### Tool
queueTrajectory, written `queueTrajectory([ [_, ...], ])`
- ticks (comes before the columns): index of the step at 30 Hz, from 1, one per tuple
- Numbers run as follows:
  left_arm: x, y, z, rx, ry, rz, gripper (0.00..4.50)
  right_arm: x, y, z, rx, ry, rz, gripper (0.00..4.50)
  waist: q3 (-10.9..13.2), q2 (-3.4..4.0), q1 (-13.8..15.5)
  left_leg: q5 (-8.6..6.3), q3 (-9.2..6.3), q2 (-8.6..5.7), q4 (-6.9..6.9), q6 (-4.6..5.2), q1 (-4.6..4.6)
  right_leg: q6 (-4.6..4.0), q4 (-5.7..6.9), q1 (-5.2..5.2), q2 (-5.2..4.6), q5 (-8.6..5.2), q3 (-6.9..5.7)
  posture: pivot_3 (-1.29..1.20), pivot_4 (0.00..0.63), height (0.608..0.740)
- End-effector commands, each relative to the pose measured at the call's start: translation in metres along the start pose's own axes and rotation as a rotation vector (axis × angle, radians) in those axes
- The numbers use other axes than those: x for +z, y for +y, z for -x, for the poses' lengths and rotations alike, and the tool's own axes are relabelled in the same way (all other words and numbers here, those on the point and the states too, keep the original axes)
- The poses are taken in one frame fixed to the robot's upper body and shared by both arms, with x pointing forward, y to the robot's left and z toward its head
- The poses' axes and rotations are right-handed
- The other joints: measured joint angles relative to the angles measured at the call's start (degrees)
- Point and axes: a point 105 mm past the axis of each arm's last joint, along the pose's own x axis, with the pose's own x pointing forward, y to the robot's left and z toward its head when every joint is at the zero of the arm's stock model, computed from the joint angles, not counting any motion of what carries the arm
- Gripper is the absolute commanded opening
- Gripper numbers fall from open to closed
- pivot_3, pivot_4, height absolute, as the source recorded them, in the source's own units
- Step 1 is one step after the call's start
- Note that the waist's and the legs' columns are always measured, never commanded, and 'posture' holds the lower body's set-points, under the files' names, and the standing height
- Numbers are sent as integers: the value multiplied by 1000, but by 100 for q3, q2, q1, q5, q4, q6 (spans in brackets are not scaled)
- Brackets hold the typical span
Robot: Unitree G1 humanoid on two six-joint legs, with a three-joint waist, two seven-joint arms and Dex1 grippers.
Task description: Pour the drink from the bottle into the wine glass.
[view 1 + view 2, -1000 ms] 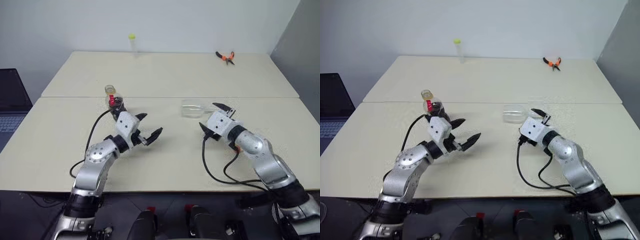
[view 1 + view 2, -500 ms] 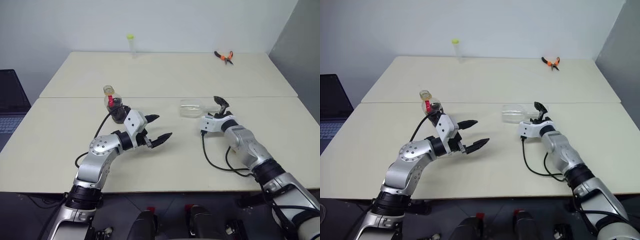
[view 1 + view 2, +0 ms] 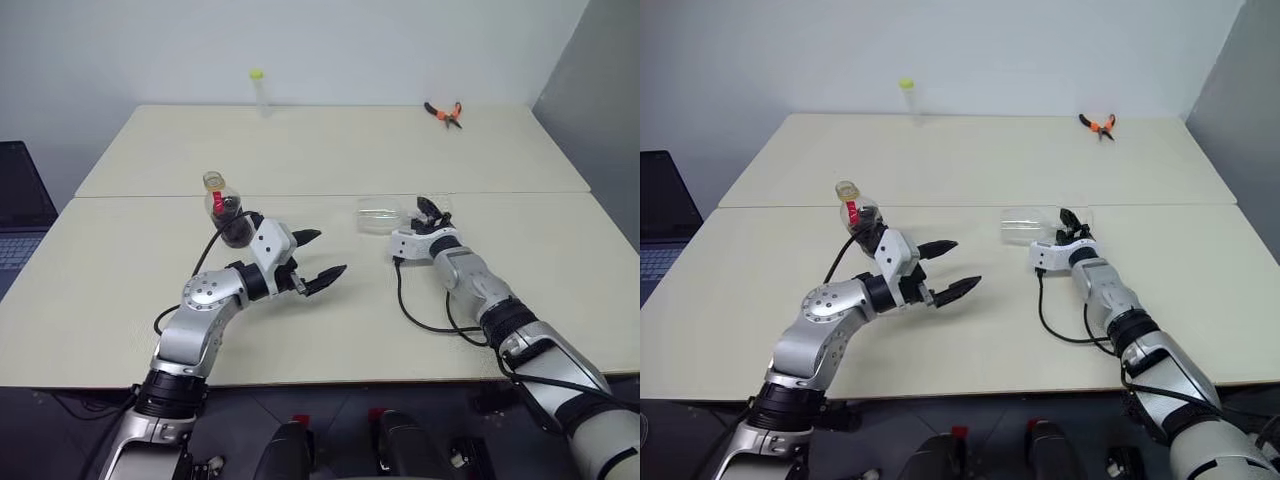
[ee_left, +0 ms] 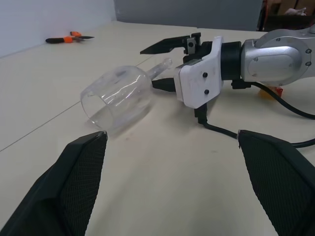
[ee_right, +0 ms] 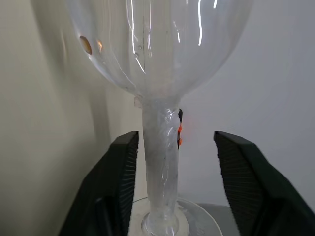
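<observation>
The clear wine glass (image 3: 378, 215) lies on its side on the table (image 3: 330, 160), bowl toward my left arm, stem toward my right. My right gripper (image 3: 428, 210) straddles the stem (image 5: 158, 147); in the right wrist view one finger (image 5: 123, 167) sits against the stem and the other stands a little apart. The bottle (image 3: 225, 207), with open mouth, red neck label and dark drink (image 3: 233, 217), stands just behind my left wrist. My left gripper (image 3: 330, 253) hovers open and empty left of the glass, pointing at it (image 4: 118, 98).
Orange-handled pliers (image 3: 443, 111) lie at the far right of the table. A tall thin tube with a yellow-green cap (image 3: 259, 88) stands at the far edge. A laptop (image 3: 15, 205) sits off the table's left side. A black cable (image 3: 425, 320) trails behind my right wrist.
My right gripper moved forward and down, rolled, and its fingers came in around the glass stem. The left gripper moved a little to the right.
</observation>
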Motion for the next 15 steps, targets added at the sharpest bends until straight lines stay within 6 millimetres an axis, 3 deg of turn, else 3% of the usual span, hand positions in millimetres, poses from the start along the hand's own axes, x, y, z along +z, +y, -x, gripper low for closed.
queueTrajectory([
  [1,13,-1,-3,-5,-43,-24,4500,-5,-8,-1,-46,15,16,1242,0,0,-13,0,-1,0,0,0,0,0,0,0,0,1,0,0,150,740],
  [3,13,0,-2,7,-48,-18,4500,-7,-17,0,-90,15,2,507,0,0,-19,0,-1,0,1,1,1,0,2,1,0,2,0,0,150,740],
  [5,13,3,0,26,-50,-12,4500,-8,-30,3,-140,10,-30,153,0,0,-20,1,-2,1,3,1,0,1,2,1,0,2,1,0,150,740],
  [10,9,15,16,110,-50,-56,4500,7,-66,24,-221,-85,-206,153,0,0,-22,1,-11,2,-5,1,-12,2,-2,-5,-3,1,0,0,150,740],
  [13,4,17,30,110,-42,-22,4500,34,-73,45,-206,-214,-431,153,0,0,-40,-1,-11,10,-10,1,-10,1,-5,-7,-6,1,1,0,150,740],
  [15,6,15,41,92,-68,5,4500,54,-68,58,-146,-328,-733,153,0,0,-39,-3,-12,12,-14,0,-9,0,-5,-8,-6,0,-1,0,150,740],
])
